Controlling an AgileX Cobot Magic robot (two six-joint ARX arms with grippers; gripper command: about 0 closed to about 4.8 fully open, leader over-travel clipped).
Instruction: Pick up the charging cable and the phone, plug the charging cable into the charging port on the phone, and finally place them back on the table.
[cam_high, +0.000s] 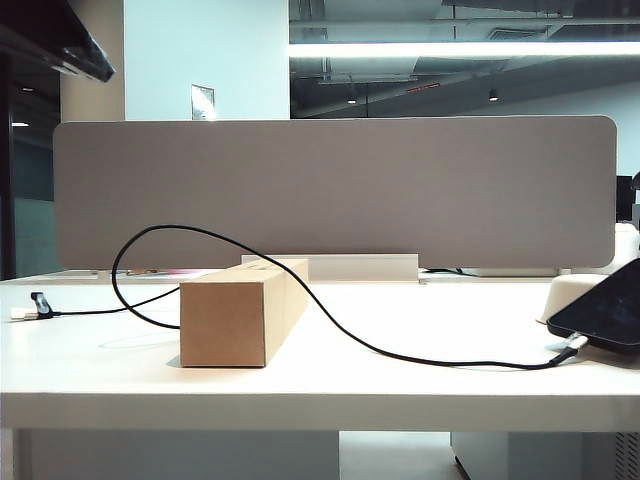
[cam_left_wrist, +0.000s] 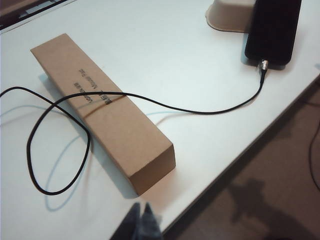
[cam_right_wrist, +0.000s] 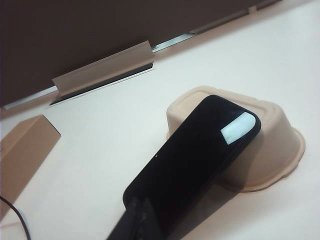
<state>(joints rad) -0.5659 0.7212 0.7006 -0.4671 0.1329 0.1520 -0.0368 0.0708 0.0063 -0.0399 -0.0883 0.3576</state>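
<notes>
Left gripper (cam_left_wrist: 141, 220), right gripper (cam_right_wrist: 136, 220): both closed, empty. Cable (cam_high: 340, 325) plugged into phone (cam_high: 605, 312), draped over box (cam_high: 235, 312); snagging cable risks unplugging at 3 o'clock.

— What sits on the table (cam_high: 400, 385) in front of you?
— A cardboard box (cam_high: 240, 315), the black charging cable (cam_high: 400, 355) draped over it, and the phone (cam_high: 600, 312) leaning on an upside-down tan bowl (cam_left_wrist: 232, 15).

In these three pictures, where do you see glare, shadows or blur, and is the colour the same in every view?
Exterior view: bright ceiling strip, sharp focus, soft shadow beside the cardboard box. Left wrist view: the charging cable casts a pale, offset shadow on the table; the shut left gripper is blurred. Right wrist view: warmer pinkish tint, white glare patch on the phone, right gripper dark and unfocused.
</notes>
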